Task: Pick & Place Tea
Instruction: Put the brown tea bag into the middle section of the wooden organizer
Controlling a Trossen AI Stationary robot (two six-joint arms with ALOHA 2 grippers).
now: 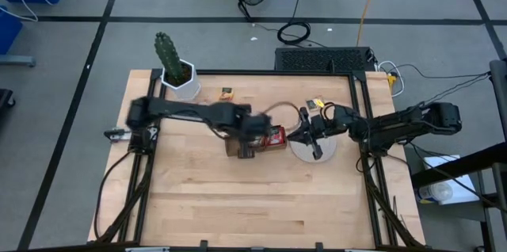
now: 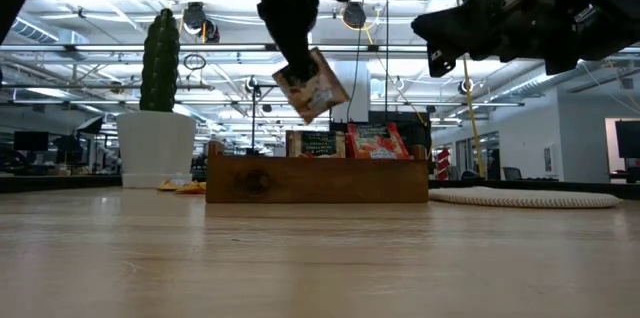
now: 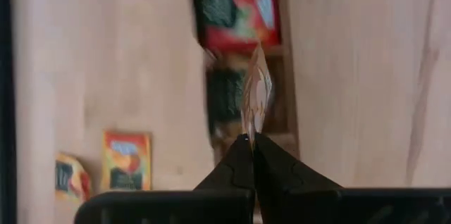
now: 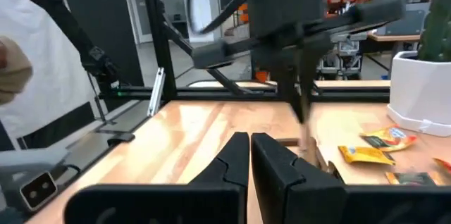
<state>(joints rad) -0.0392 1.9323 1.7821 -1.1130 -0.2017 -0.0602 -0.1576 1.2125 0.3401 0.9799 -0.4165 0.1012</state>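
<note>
The pale wooden desk (image 2: 300, 258) carried a brown three-compartment wooden tray (image 2: 318, 180). Left jaws (image 2: 292, 58) clenched a tan square sachet (image 2: 312, 85) above it, at twelve o'clock; right jaws (image 4: 251, 143) clenched empty.

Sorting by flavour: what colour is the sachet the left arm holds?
Tan-brown sachet, seen best in the low view.

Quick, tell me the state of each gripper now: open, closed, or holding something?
Left gripper: closed on a tea sachet, held in the air above the wooden tray.
Right gripper: closed, holding nothing, above the round disc.
</note>
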